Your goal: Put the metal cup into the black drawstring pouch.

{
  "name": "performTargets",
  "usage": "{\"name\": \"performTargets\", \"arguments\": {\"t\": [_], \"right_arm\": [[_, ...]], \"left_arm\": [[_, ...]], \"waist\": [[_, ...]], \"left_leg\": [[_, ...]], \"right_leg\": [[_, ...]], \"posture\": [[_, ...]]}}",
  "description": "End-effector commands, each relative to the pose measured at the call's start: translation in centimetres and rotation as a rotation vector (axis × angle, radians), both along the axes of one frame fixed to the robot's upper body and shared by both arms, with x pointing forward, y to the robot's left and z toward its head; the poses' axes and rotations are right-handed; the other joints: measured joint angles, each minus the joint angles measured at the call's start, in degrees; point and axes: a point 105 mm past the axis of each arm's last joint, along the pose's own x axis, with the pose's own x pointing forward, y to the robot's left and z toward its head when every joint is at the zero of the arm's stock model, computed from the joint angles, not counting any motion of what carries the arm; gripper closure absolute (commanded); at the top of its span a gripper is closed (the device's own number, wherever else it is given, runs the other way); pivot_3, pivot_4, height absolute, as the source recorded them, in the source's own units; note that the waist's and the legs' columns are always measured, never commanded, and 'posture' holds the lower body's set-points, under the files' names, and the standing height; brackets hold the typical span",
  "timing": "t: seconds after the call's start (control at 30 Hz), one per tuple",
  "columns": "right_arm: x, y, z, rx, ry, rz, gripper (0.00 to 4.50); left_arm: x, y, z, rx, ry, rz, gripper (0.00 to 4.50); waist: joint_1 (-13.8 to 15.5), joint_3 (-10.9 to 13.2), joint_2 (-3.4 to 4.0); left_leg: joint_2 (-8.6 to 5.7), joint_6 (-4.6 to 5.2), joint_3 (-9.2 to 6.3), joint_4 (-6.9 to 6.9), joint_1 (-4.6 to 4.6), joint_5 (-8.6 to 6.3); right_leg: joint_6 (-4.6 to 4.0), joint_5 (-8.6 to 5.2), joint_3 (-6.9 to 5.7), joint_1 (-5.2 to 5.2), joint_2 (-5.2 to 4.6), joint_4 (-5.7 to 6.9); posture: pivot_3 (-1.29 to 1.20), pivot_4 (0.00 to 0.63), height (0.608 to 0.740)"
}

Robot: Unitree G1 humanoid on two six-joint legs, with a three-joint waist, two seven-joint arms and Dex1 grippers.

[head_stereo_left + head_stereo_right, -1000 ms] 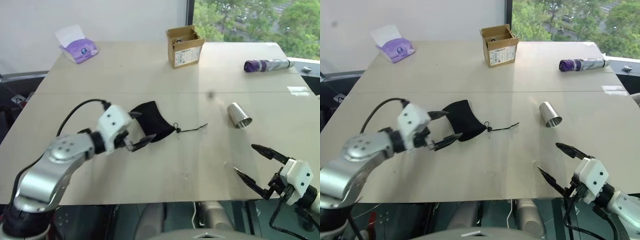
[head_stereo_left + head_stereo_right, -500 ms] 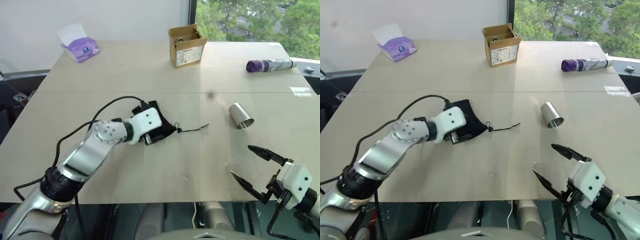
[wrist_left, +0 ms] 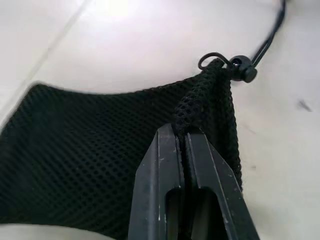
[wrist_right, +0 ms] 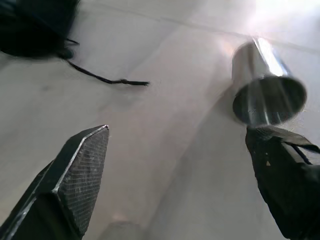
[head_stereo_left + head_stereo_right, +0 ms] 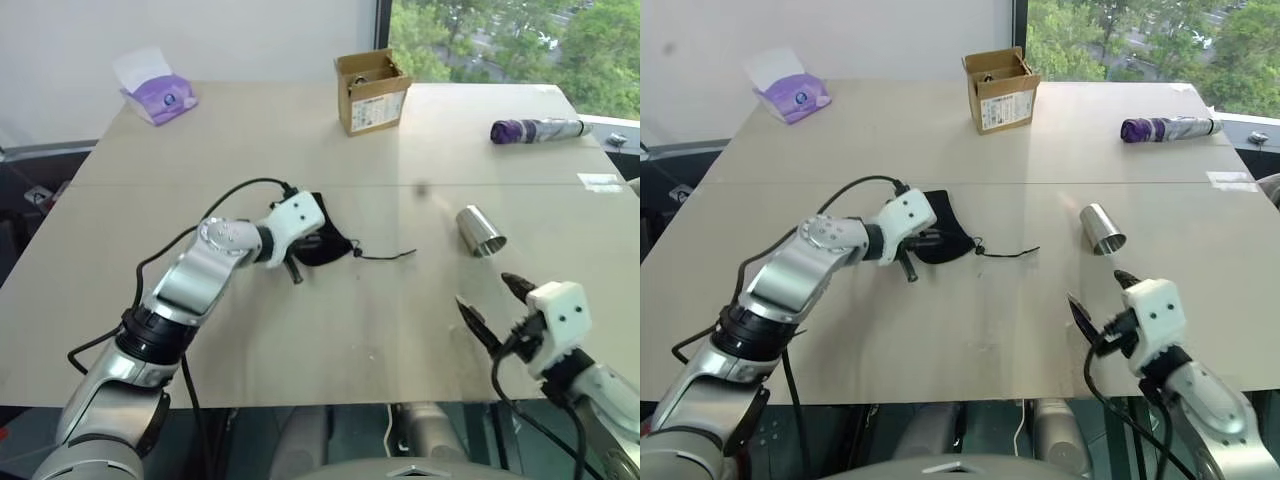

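The metal cup (image 5: 480, 230) lies on its side on the table's right half, its open end facing me (image 4: 267, 95). The black drawstring pouch (image 5: 328, 243) lies left of centre, and its cord (image 5: 388, 255) trails to the right. My left gripper (image 3: 182, 134) is shut on a fold of the pouch's mesh near the cord lock (image 3: 242, 70). My right gripper (image 5: 484, 292) stands open just short of the cup, a little nearer to me, with nothing between its fingers (image 4: 82, 165).
A cardboard box (image 5: 372, 92) stands at the back centre. A purple tissue pack (image 5: 155, 90) is at the back left, and a folded purple umbrella (image 5: 535, 130) at the back right. The table's front edge (image 5: 330, 405) runs just below both arms.
My left gripper reached onto the pouch and shut on its fabric. My right gripper turned at the wrist and moved forward toward the cup, staying open.
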Motion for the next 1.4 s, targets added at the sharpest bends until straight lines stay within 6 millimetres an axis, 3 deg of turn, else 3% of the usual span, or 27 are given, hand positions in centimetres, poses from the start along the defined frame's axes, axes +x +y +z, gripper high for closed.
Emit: {"name": "performTargets", "arguments": {"t": [0.03, 0.23, 0.33, 0.57, 0.63, 0.77, 1.0, 1.2, 1.4], "right_arm": [[1.8, -0.6, 0.0, 0.081, 0.037, -0.123, 0.0], [4.8, -0.4, 0.5, 0.157, 0.037, -0.201, 0.0], [6.5, -0.4, 0.3, 0.172, 0.035, -0.236, 0.86], [8.4, -1.0, -0.1, 0.127, -0.022, -0.276, 3.93], [8.7, -1.0, 0.2, 0.125, -0.057, -0.278, 4.44], [8.5, 0.5, 0.9, 0.107, -0.142, -0.167, 4.44], [5.1, 8.0, 4.7, 0.133, -0.243, 0.32, 4.44], [4.8, 11.5, 3.6, 0.045, -0.226, 0.512, 4.44], [5.5, 12.1, 1.4, -0.101, -0.187, 0.571, 4.44]], "left_arm": [[0.2, -0.2, 1.4, -0.014, -0.049, -0.007, 4.48], [0.3, -0.8, 1.9, -0.019, -0.077, -0.005, 4.48], [0.5, -0.8, 2.2, -0.018, -0.096, 0.009, 4.5], [0.6, -0.7, 2.5, -0.034, -0.104, 0.038, 4.5], [0.6, -0.9, 2.6, -0.038, -0.107, 0.043, 4.5], [0.7, -1.8, 3.2, -0.096, -0.086, 0.079, 4.5], [1.6, -3.7, 4.2, -0.232, 0.024, 0.158, 4.5], [2.0, -4.7, 4.2, -0.246, 0.031, 0.169, 4.5], [2.2, -5.0, 4.6, -0.262, 0.021, 0.171, 4.5]], "waist": [[0.06, 0.0, 0.01], [0.14, 0.02, 0.02], [0.01, 0.01, 0.03], [-0.11, 0.01, 0.03], [-0.15, 0.01, 0.02], [-0.12, 0.01, 0.02], [-0.73, 0.01, 0.02], [-1.45, -0.01, -0.01], [-1.2, -0.01, -0.01]], "left_leg": [[0.0, 0.0, -0.01, -0.01, -0.02, 0.0], [-0.06, 0.0, -0.09, -0.07, -0.17, 0.0], [-0.07, 0.0, -0.06, -0.07, -0.34, 0.0], [-0.07, -0.01, -0.05, -0.01, -0.8, 0.02], [-0.08, -0.01, -0.04, -0.01, -0.81, 0.02], [-0.09, -0.01, -0.05, 0.01, -0.82, 0.02], [-0.1, 0.0, -0.08, 0.25, -0.85, 0.01], [-0.12, -0.01, -0.11, 0.39, -0.77, 0.02], [-0.14, -0.02, -0.14, 0.43, -0.8, 0.02]], "right_leg": [[-0.01, 0.0, -0.01, 0.0, 0.0, 0.01], [-0.03, 0.01, -0.08, -0.14, -0.05, -0.01], [-0.03, 0.02, -0.06, -0.36, -0.05, 0.03], [-0.03, 0.04, -0.05, -0.89, -0.04, 0.21], [-0.03, 0.04, -0.04, -0.9, -0.05, 0.21], [-0.03, 0.04, -0.04, -0.89, -0.05, 0.23], [-0.01, 0.04, -0.05, -0.89, -0.04, 0.42], [-0.01, 0.04, -0.05, -0.86, -0.03, 0.63], [-0.01, 0.04, -0.06, -0.86, -0.05, 0.63]], "posture": [[0.0, 0.15, 0.74], [0.0, 0.15, 0.74], [0.0, 0.15, 0.74], [0.0, 0.15, 0.74], [0.0, 0.15, 0.74], [0.0, 0.15, 0.74], [0.0, 0.15, 0.74], [0.0, 0.15, 0.74], [0.0, 0.15, 0.74]]}}
